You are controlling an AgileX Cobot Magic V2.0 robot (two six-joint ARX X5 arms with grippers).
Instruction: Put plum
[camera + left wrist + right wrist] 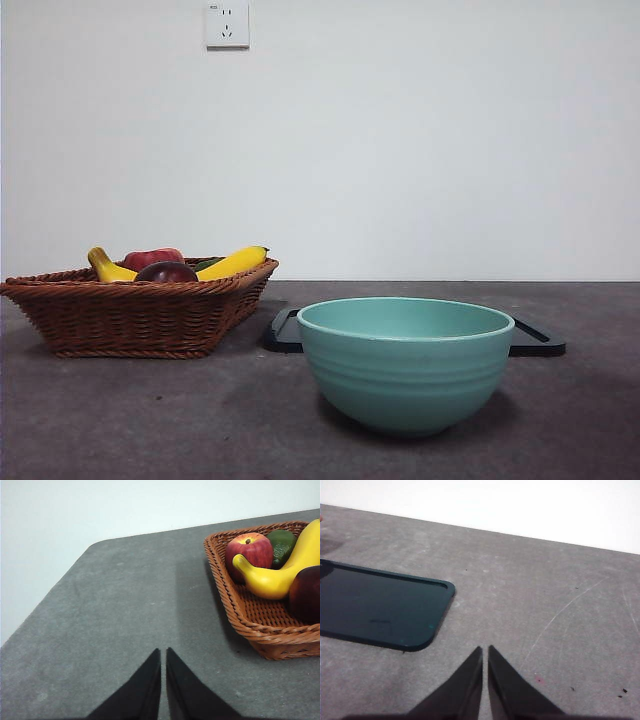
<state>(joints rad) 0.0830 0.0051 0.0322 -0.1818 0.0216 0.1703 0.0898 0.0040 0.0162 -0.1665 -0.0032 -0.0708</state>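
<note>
The dark maroon plum (166, 272) lies in the wicker basket (140, 315) at the left of the table, in front of the red apple (152, 259). In the left wrist view the plum (306, 594) shows at the basket's near corner, partly cut off by the picture edge. My left gripper (163, 652) is shut and empty over bare table, well apart from the basket (260, 630). My right gripper (485, 650) is also shut and empty, above the table beside the dark tray (380, 605). Neither arm shows in the front view.
A teal bowl (405, 362) stands in front at centre right, with the flat dark tray (530, 340) behind it. The basket also holds a banana (280, 570), an apple (249, 554) and a green fruit (281, 545). A wall rises behind the table.
</note>
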